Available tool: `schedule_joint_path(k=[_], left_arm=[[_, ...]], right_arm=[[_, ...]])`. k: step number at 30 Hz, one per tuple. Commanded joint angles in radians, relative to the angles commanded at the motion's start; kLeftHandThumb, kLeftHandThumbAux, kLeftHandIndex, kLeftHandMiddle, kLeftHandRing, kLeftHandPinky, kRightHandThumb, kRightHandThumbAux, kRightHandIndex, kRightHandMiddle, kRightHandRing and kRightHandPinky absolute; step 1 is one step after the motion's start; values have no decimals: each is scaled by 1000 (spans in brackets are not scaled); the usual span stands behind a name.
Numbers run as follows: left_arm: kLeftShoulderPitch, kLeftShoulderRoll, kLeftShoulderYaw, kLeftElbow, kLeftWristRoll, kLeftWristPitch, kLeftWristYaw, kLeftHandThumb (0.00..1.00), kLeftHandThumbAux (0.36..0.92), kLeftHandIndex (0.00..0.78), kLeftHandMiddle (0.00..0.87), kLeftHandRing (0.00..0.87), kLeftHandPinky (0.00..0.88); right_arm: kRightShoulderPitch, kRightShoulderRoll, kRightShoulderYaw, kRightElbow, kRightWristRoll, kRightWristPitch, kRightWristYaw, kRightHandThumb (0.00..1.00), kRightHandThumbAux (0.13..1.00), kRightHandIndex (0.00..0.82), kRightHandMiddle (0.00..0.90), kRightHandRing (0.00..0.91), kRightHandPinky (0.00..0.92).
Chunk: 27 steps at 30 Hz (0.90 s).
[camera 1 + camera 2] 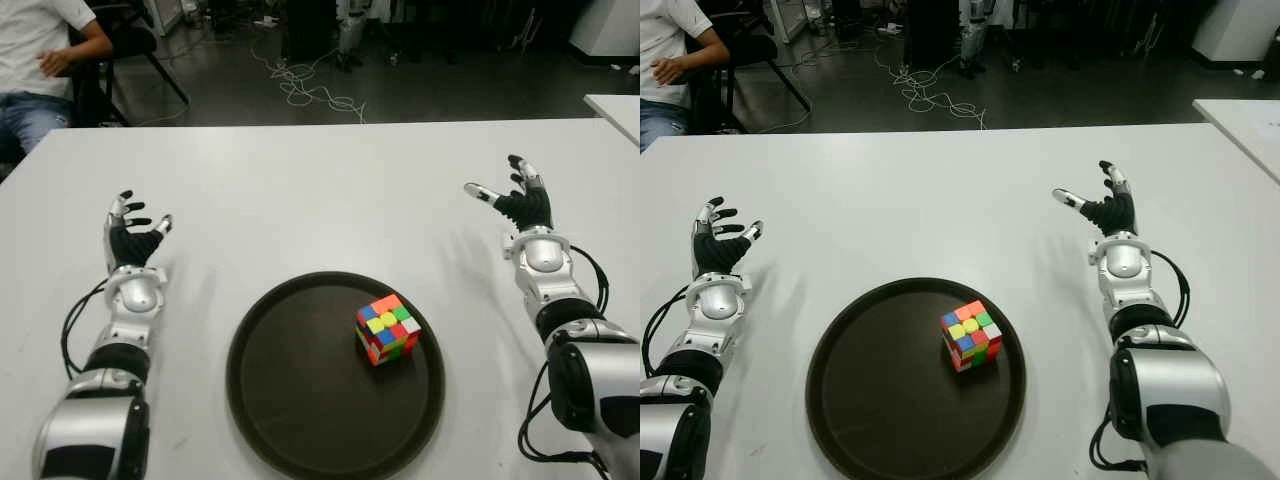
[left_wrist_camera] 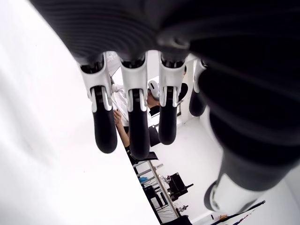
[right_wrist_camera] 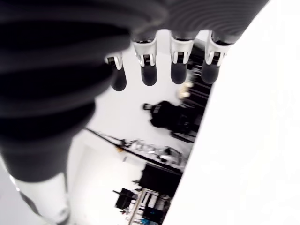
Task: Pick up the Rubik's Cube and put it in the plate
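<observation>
The Rubik's Cube (image 1: 387,327) stands inside the dark round plate (image 1: 290,400), toward its right side, with nothing touching it. My left hand (image 1: 132,235) is over the white table to the left of the plate, fingers spread and holding nothing. My right hand (image 1: 515,200) is to the right of the plate and farther back, also spread and holding nothing. Each wrist view shows only its own extended fingers (image 2: 133,122) (image 3: 149,70), with no object between them.
The white table (image 1: 320,190) spreads around the plate. A second white table's corner (image 1: 615,108) shows at the far right. A seated person (image 1: 40,60) is beyond the table's far left corner. Cables (image 1: 310,90) lie on the dark floor behind.
</observation>
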Motion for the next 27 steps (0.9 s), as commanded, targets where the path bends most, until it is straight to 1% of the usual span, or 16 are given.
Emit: schedule_joint_path(k=[6,8,10,12,14,20,24,27], left_arm=[[-2,-1,0,4,1,1,4,134,748,147,242,302,392],[-4,0,0,7,2,2,3,136,748,147,244,306,401],[-5,1,-1,9,3,3,2,137,748,147,252,320,415],[-6,3,-1,12,3,2,0,130,756,145,267,344,450],[-7,3,0,14,1,1,-3,130,759,144,269,349,456],[-11,3,3,19,-2,-7,-8,138,763,139,254,333,442],[-13,4,1,21,2,-8,-5,147,757,142,246,315,414],[-13,5,-1,22,4,-6,-4,135,759,145,247,316,416]], right_arm=[[-2,8,-5,-7,2,23,5,0,717,0,0,0,0],[-2,11,-4,-10,1,26,8,0,721,0,0,0,0],[-3,12,-3,-12,-1,29,16,0,705,0,0,0,0],[-3,13,-3,-13,-1,32,20,0,692,0,0,0,0],[-4,14,-3,-15,-1,35,23,0,687,0,0,0,0],[-7,15,-3,-16,-2,39,25,0,689,0,0,0,0],[-8,15,-4,-16,-2,38,24,0,698,0,0,0,0],[-8,15,-4,-16,-2,38,23,0,705,0,0,0,0]])
